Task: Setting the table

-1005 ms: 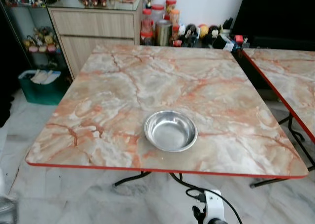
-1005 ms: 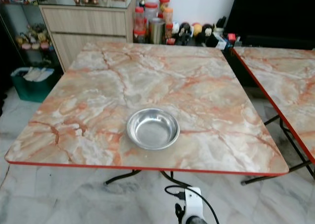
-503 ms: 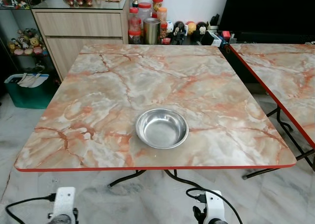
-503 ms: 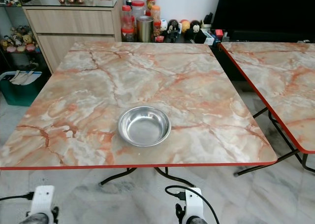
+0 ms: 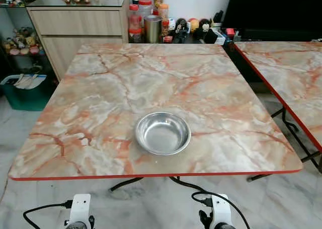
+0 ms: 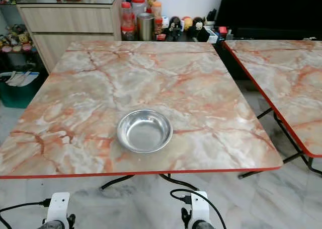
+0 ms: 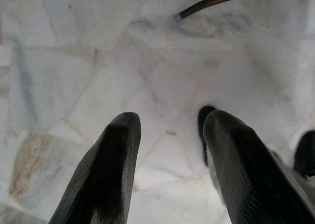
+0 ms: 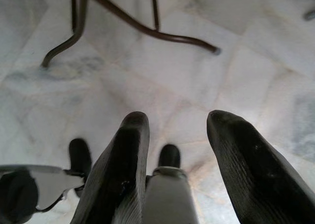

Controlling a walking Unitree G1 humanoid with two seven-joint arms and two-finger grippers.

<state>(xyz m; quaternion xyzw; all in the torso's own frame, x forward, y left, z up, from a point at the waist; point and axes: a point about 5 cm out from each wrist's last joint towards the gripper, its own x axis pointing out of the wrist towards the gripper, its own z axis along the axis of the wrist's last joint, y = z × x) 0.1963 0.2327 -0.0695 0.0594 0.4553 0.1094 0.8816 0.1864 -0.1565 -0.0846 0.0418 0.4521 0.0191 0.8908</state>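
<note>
A steel bowl (image 5: 163,133) stands upright and empty on the marble-patterned surface (image 5: 100,108), near the front edge and roughly centred. Both arms hang low below that edge. The left gripper (image 7: 170,150) and the right gripper (image 8: 177,150) point at the floor (image 7: 74,61) with fingers spread and holding nothing. The bowl is probably light, rigid and smooth, so likely slippery. The thin flared rim offers the best purchase: one finger inside, one outside. A firm pinch is advisable, since polished metal may slide.
</note>
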